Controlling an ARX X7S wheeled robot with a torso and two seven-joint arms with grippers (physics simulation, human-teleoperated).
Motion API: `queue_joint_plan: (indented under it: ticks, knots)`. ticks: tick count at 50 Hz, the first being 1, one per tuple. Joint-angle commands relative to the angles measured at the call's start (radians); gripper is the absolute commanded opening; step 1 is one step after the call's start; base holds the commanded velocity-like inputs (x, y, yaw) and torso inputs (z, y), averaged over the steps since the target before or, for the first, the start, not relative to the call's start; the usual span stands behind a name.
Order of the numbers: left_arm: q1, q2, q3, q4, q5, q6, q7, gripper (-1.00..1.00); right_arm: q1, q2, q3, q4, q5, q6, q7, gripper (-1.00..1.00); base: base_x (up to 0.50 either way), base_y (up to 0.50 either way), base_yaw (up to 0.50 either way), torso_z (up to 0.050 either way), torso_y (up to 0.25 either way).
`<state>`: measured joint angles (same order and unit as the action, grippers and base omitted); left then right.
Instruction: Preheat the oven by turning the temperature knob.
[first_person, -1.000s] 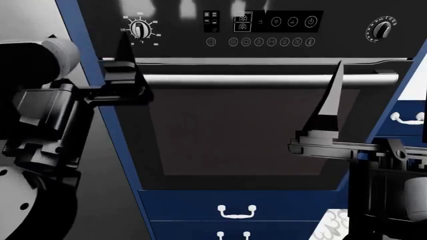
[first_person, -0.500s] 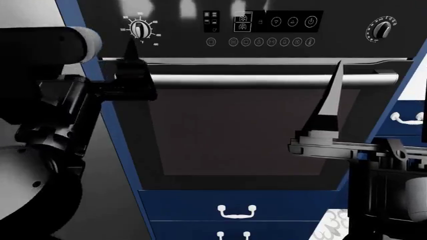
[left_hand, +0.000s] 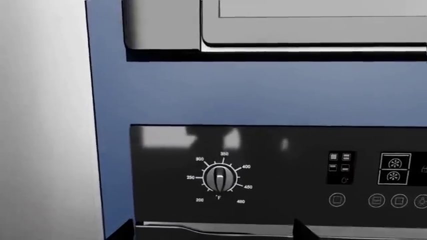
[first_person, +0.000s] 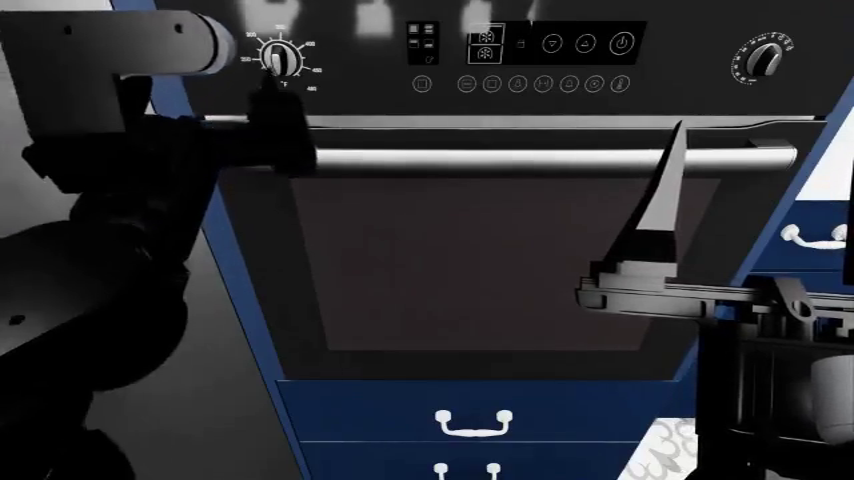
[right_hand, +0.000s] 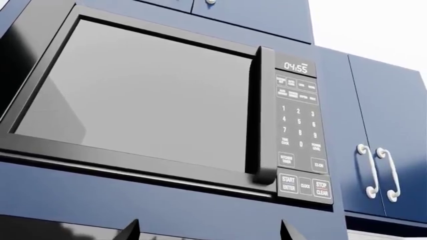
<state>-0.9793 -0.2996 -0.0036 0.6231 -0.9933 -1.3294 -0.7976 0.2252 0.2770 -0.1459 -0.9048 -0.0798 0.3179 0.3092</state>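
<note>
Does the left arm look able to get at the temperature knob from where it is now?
Probably yes. The left gripper sits just below the temperature knob on the oven panel, and nothing lies between them; the left wrist view shows the knob unobstructed.

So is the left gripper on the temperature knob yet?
Apart. In the left wrist view the temperature knob stands bare on the oven panel, and the left gripper fingertips only show at the picture's edge, clear of the knob.

Head and left-wrist views near oven (first_person: 507, 250)
</note>
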Motion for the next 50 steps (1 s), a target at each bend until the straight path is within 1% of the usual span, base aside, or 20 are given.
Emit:
queue_joint_plan:
  ticks: [1, 5, 24, 30, 40, 50]
  knots:
    - [-0.038, -0.027, 0.106, -0.113, 0.104, 0.093, 0.070, 1.00, 0.001, 0.004, -0.003, -0.003, 0.002, 0.008, 0.003, 1.00, 0.00, 0.00, 0.00, 0.000, 0.000]
    - [-0.041, -0.032, 0.122, -0.147, 0.119, 0.116, 0.092, 1.00, 0.002, 0.006, -0.004, -0.003, 0.003, 0.009, 0.005, 1.00, 0.00, 0.00, 0.00, 0.000, 0.000]
    - [-0.097, -0.032, 0.158, -0.202, 0.123, 0.123, 0.116, 1.00, 0.003, 0.013, -0.008, -0.004, 0.007, 0.014, 0.012, 1.00, 0.00, 0.00, 0.00, 0.000, 0.000]
    - [-0.110, -0.032, 0.184, -0.233, 0.145, 0.145, 0.133, 1.00, 0.004, 0.017, -0.010, -0.005, 0.010, 0.017, 0.011, 1.00, 0.00, 0.00, 0.00, 0.000, 0.000]
    - [-0.124, -0.025, 0.240, -0.361, 0.215, 0.234, 0.188, 1.00, 0.005, 0.020, -0.012, -0.007, 0.012, 0.023, 0.015, 1.00, 0.00, 0.00, 0.00, 0.000, 0.000]
    - [-0.152, -0.026, 0.253, -0.411, 0.230, 0.251, 0.205, 1.00, 0.006, 0.024, -0.015, -0.009, 0.013, 0.029, 0.017, 1.00, 0.00, 0.00, 0.00, 0.000, 0.000]
